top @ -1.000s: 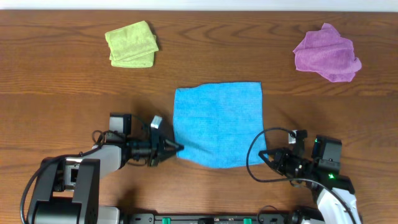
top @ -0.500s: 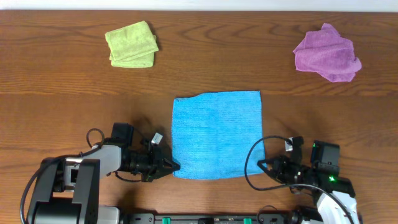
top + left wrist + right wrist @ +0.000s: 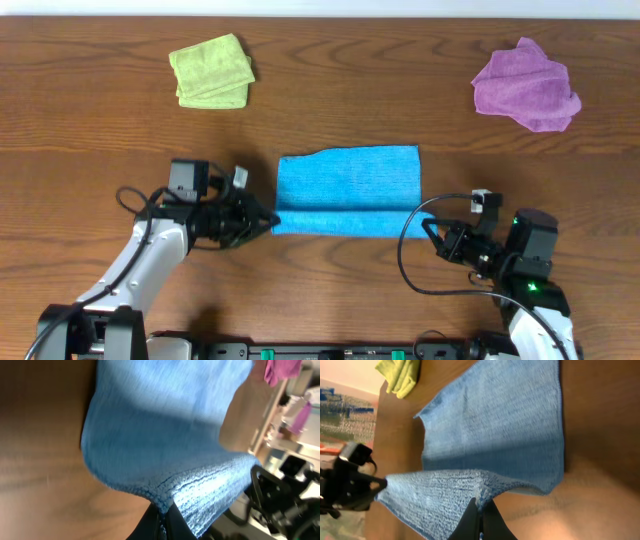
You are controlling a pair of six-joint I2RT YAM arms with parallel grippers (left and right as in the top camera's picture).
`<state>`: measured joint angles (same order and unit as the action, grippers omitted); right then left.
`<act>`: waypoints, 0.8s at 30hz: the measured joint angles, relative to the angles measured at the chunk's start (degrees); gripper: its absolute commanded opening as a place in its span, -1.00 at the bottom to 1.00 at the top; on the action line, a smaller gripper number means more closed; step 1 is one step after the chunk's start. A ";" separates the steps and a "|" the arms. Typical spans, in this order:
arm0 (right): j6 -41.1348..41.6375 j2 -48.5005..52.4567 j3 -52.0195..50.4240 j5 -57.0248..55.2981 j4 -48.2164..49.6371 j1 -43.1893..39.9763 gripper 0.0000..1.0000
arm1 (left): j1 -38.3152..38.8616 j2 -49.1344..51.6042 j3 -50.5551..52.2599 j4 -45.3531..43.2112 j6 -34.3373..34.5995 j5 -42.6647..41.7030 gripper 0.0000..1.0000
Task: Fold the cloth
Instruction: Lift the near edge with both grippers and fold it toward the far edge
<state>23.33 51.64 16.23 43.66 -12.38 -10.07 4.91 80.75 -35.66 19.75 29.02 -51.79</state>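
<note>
The blue cloth lies at the table's middle, its near edge lifted and doubled over toward the far edge. My left gripper is shut on the cloth's near left corner. My right gripper is shut on the near right corner. Both corners hang a little above the wood, and the lifted part sags between them. The far half of the cloth lies flat on the table.
A folded yellow-green cloth lies at the far left. A crumpled purple cloth lies at the far right. Bare wooden table surrounds the blue cloth.
Both grippers have lifted the near corners and carried them away from me, so the near edge has risen and the cloth now looks about half as deep from above.
</note>
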 measured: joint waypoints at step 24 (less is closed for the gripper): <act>1.14 35.87 23.19 -12.55 15.23 7.96 -0.97 | 6.01 17.92 -22.45 -8.13 2.27 20.33 -0.89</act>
<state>24.47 87.50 39.42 31.11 2.85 -2.11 10.92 98.67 -58.11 11.62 31.29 -31.46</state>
